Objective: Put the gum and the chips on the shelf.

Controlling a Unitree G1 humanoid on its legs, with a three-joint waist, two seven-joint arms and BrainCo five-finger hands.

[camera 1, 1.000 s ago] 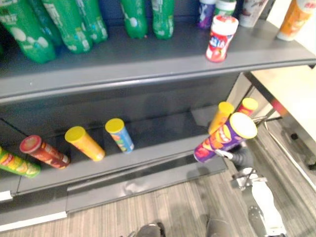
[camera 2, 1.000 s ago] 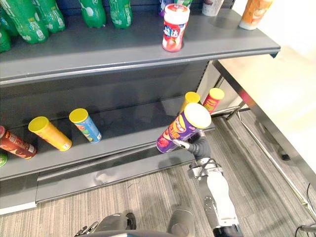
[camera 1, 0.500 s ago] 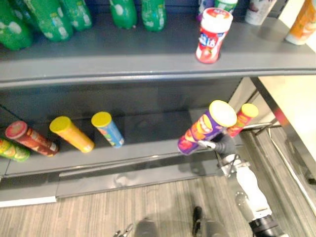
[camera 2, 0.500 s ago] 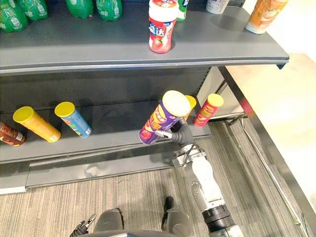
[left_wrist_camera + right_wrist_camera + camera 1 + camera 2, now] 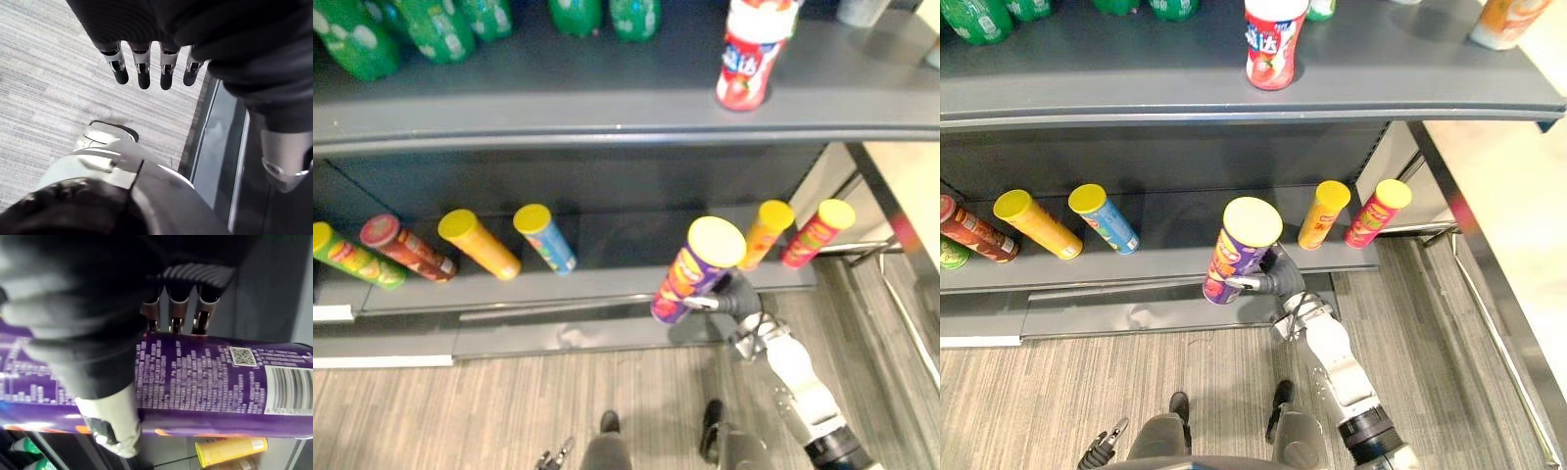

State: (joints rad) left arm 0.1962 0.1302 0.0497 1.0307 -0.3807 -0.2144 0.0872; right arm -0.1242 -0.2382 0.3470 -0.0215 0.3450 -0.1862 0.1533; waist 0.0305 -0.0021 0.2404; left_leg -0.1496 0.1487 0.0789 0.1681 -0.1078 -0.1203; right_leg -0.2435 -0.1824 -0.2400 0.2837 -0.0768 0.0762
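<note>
A purple chips can [image 5: 690, 275] with a pale yellow lid is held tilted in front of the lower shelf [image 5: 607, 247]. My right hand [image 5: 1278, 281] is shut on its lower part; in the right wrist view its fingers [image 5: 178, 308] curl round the purple can [image 5: 205, 377]. The can sits left of an orange-yellow can [image 5: 766, 233] and a red can [image 5: 816, 233] standing on that shelf. A red and white gum bottle [image 5: 750, 59] stands upright on the upper shelf [image 5: 558, 103]. My left hand [image 5: 142, 68] hangs over the floor, fingers straight and holding nothing.
Green, dark red, yellow and blue cans [image 5: 544, 238] stand side by side at the left of the lower shelf. Green bottles [image 5: 431, 24] line the back of the upper shelf. A bare gap of lower shelf lies between the blue can and the purple one. Striped grey floor [image 5: 460, 411] lies below.
My right hand has carried the purple can leftward, from in front of the orange-yellow can to its left. The camera has also shifted, showing more of the lower shelf's left side.
</note>
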